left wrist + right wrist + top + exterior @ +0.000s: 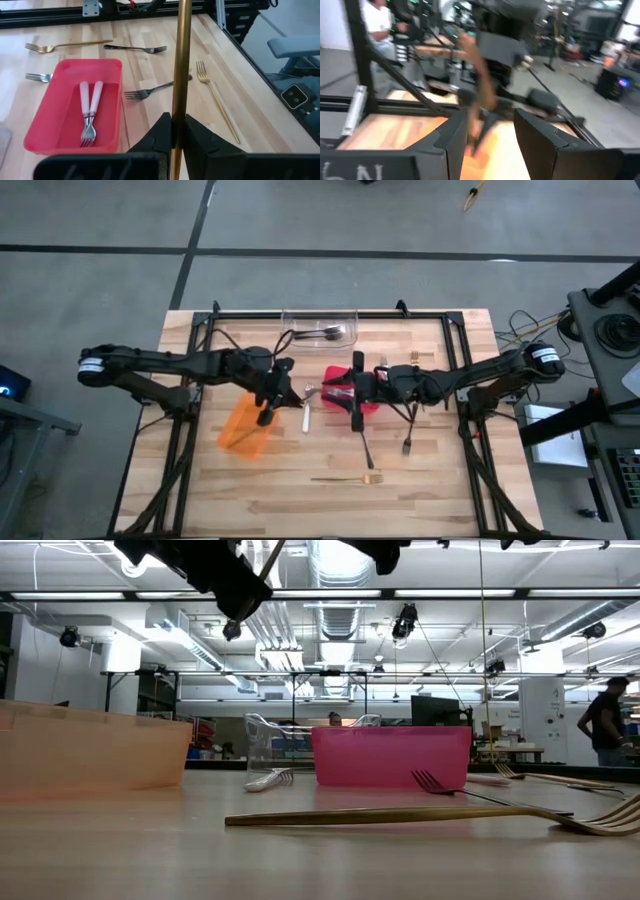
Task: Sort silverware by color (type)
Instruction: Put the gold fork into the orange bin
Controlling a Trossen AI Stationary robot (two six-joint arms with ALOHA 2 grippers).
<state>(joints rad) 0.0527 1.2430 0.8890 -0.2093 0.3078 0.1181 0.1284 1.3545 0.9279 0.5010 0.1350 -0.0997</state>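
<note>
One gold utensil is pinched upright between your left gripper's pressed fingers, above the table between the orange and red bins. Pinched so low on the handle, it may swing and miss the bin. Your right gripper, fingers spread and empty, hangs over the red bin.

Three bins; about twelve utensils.

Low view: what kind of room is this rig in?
Looks like a large open lab or workshop, not a kitchen. Bare ceiling ducts and strip lights run overhead, other workbenches stand behind the table, and a person stands at the far right.
</note>
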